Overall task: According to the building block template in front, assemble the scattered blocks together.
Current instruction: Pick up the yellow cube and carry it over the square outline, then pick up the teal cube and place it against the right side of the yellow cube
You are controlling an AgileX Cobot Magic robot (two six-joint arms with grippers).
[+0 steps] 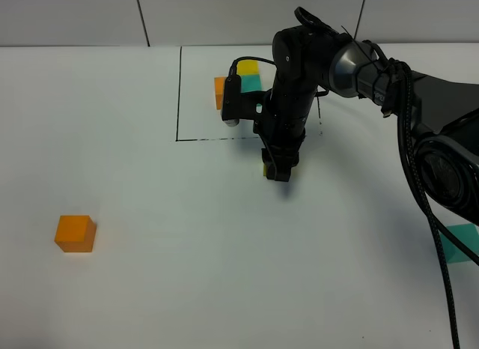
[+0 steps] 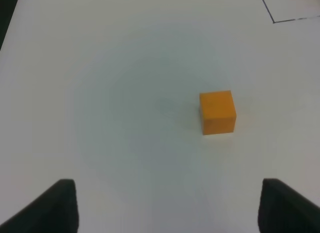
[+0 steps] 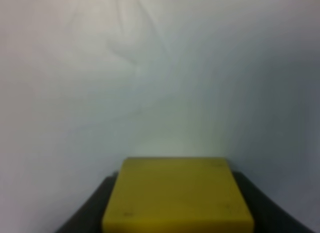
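The scattered blocks (image 1: 75, 233) are well apart on the white worktop (image 1: 187, 289), so assembly has not begun. Far left sits the loose orange cube (image 2: 217, 112), untouched. The left claw (image 2: 172, 205) hangs short of it with its fingers spread wide and nothing between them. The orange cube lies ahead of the gap and a little off to 1 side.

Toward the middle, at the back, the building block template (image 1: 241, 81) shows 3 cubes in an L inside a black-line rectangle (image 1: 179, 94): orange beside teal, with yellow behind the teal.

Just in front of that rectangle's near line, the right claw (image 1: 278, 169) is pinching the yellow cube (image 3: 177, 193) between its pressed-in fingers. Whether the cube rests on the worktop or is lifted I cannot tell. Far right, the teal cube (image 1: 458, 240) lies partly hidden behind the arm's cable.

The step in hand looks like placing the yellow cube as the first piece. Next, that cube needs leaving square, with room left beside it for teal and orange in the template's order.
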